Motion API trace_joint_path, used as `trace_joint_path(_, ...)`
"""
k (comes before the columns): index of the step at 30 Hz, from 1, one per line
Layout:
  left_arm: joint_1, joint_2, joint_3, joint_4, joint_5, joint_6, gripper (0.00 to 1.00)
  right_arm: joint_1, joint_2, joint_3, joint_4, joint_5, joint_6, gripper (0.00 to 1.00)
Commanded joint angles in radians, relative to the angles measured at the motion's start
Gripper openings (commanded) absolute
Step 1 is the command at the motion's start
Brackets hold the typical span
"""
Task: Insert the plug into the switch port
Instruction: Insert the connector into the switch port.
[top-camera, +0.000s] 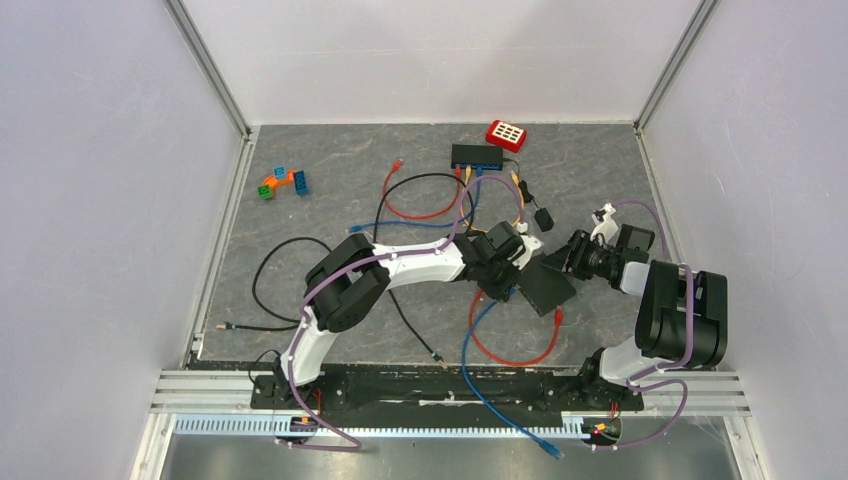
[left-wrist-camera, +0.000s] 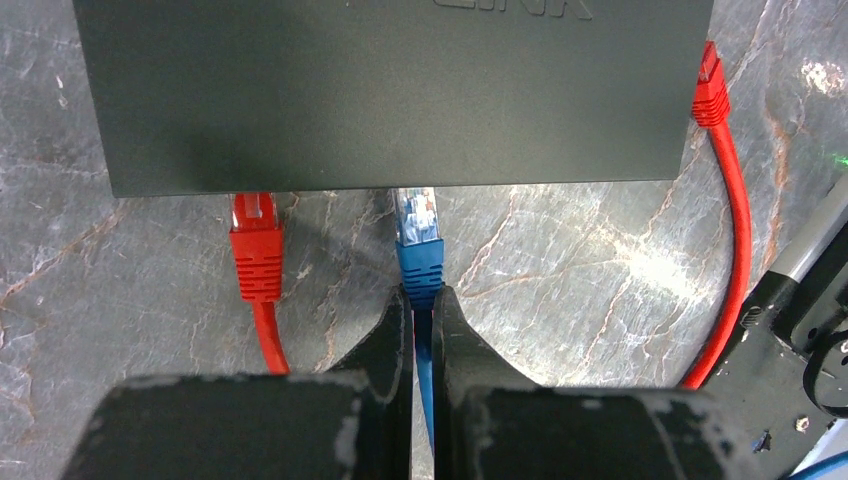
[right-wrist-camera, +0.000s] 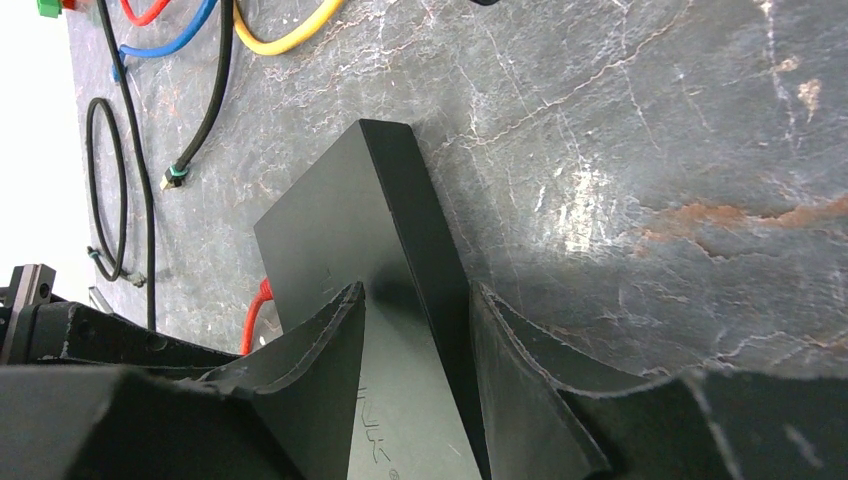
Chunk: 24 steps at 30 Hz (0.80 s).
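Left claw (left-wrist-camera: 422, 300): closed tight on the blue cable (left-wrist-camera: 424, 350), pinching it just behind the blue plug (left-wrist-camera: 420, 240). The plug points straight at the switch (left-wrist-camera: 400, 90). Its clear tip reaches the switch's port edge and slips under the overhang. You cannot tell from the wrist view whether it is seated.

Right claw (right-wrist-camera: 415, 300): jaws part-spread, a finger on each side of the switch body, not yet gripping it. From that wrist, the switch looks tilted up off the surface (right-wrist-camera: 650, 150) on one edge.

From above, you see the switch right of centre on the surface, between the two claws. The left arm reaches in from the left, the right arm from the right.

A red plug (left-wrist-camera: 258, 255) sits at the same port edge, just beside the blue one. The same red cable (left-wrist-camera: 735, 220) curves past the other end of the switch, with its other plug beside that corner.

Far side of the surface: a second black box (top-camera: 476, 155) with cables in it, and a red box (top-camera: 507, 134) just right of it.
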Motion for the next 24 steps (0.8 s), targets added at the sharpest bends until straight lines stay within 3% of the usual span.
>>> trace_joint_path(1, 0.009, 0.056, -0.038, 0.002, -0.033, -0.020, 0.02, 0.012, 0.051, -0.049, -0.120, 0.038, -0.024, 0.46)
trace_joint_path(10, 0.009, 0.039, -0.066, 0.065, -0.027, 0.025, 0.02, 0.022, 0.083, -0.062, -0.112, 0.000, 0.002, 0.45)
trace_joint_path(24, 0.008, 0.038, -0.149, 0.252, -0.074, -0.011, 0.02, 0.044, 0.058, -0.245, 0.073, -0.018, 0.189, 0.42)
